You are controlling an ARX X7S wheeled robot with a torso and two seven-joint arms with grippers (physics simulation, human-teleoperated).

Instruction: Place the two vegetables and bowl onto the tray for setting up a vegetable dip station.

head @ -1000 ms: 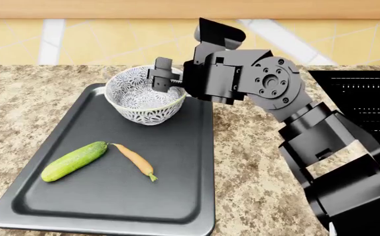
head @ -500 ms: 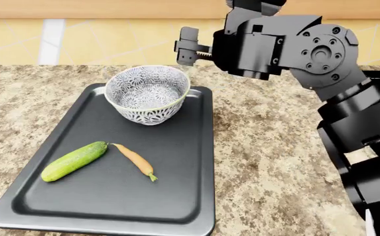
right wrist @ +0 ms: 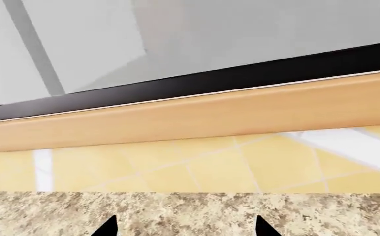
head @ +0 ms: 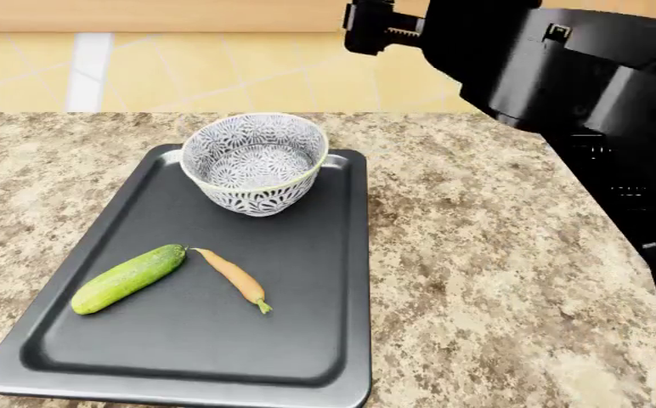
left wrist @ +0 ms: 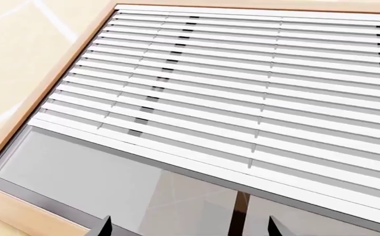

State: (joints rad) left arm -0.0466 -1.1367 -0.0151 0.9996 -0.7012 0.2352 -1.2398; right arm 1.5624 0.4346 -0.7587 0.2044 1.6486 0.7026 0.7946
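The dark grey tray (head: pixel 305 340) lies on the granite counter. On it stand the blue-patterned bowl (head: pixel 254 161) at the far end, the green cucumber (head: pixel 127 278) and the orange carrot (head: pixel 233 276) nearer the front. My right gripper (head: pixel 364 25) is raised high above the counter, behind and right of the bowl, holding nothing; its fingertips (right wrist: pixel 108 228) stand wide apart in the right wrist view over the counter's back edge. My left gripper (left wrist: pixel 188 231) is open, its tips apart, facing a window with white blinds; it is out of the head view.
The yellow tiled backsplash (head: pixel 192 72) runs behind the counter. A black cooktop (head: pixel 634 187) sits at the right, mostly hidden by my right arm (head: pixel 578 76). A wooden sill (right wrist: pixel 197 118) runs above the tiles.
My right gripper has let go of the bowl, risen and pulled back to the upper right. The bowl, cucumber and carrot stay still on the tray.
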